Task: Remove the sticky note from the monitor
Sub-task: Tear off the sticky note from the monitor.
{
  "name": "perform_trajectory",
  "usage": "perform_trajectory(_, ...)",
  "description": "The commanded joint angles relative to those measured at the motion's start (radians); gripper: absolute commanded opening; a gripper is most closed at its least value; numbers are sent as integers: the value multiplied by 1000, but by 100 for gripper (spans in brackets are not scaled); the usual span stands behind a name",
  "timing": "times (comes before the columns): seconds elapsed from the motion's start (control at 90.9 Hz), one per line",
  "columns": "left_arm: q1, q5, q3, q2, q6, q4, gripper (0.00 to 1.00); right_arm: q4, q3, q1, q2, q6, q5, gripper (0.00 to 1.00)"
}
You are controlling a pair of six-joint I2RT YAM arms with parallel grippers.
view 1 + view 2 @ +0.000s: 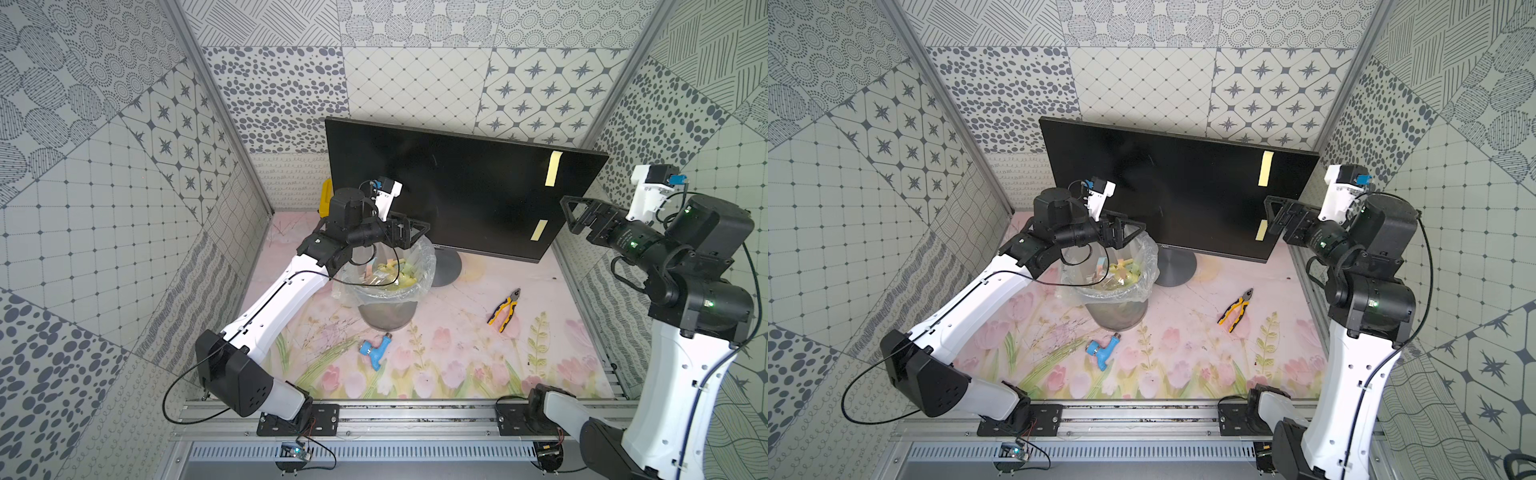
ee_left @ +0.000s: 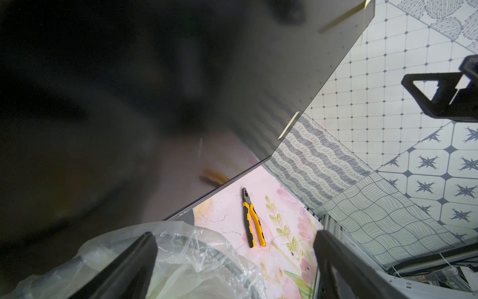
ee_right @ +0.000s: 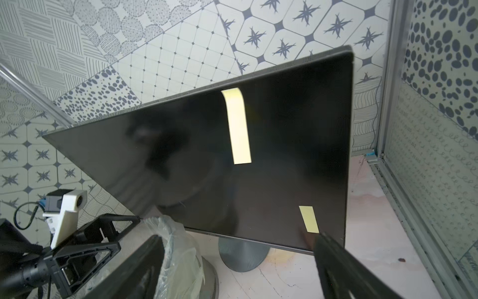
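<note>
Two left to peel: upper sticky note (image 1: 553, 168) and lower sticky note (image 1: 539, 230) cling to the monitor (image 1: 436, 178). Right hand (image 1: 568, 216) hangs open, empty, beside the lower one; left hand (image 1: 419, 232) is open by the bin (image 1: 388, 320).

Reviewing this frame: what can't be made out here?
In a top view: the yellow object is mostly hidden behind the monitor and left arm.
In both top views: contents of the bin blur behind its plastic liner.
Right wrist view: unclear whether the right fingers touch the lower sticky note.
</note>
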Motion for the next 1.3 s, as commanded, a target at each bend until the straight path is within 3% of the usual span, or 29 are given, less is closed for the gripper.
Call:
perform_trajectory(0.0,-5,-37,21,18,13,34,99,287,-110,-94,1,244,-287,89)
perform_trajectory(0.143,-5,-44,23,24,8,30,99,628,-252,-131,8,476,-360,85)
perform_trajectory(0.484,-5,-75,21,22,18,24,99,965,-396,-122,60,732,-375,70)
perform_trajectory(1.023,-6,-83,44,34,26,16,99,951,-387,16,137,697,-315,56)
perform_trajectory(1.288,-5,-89,49,33,35,1,99,953,-381,43,144,687,-300,41)
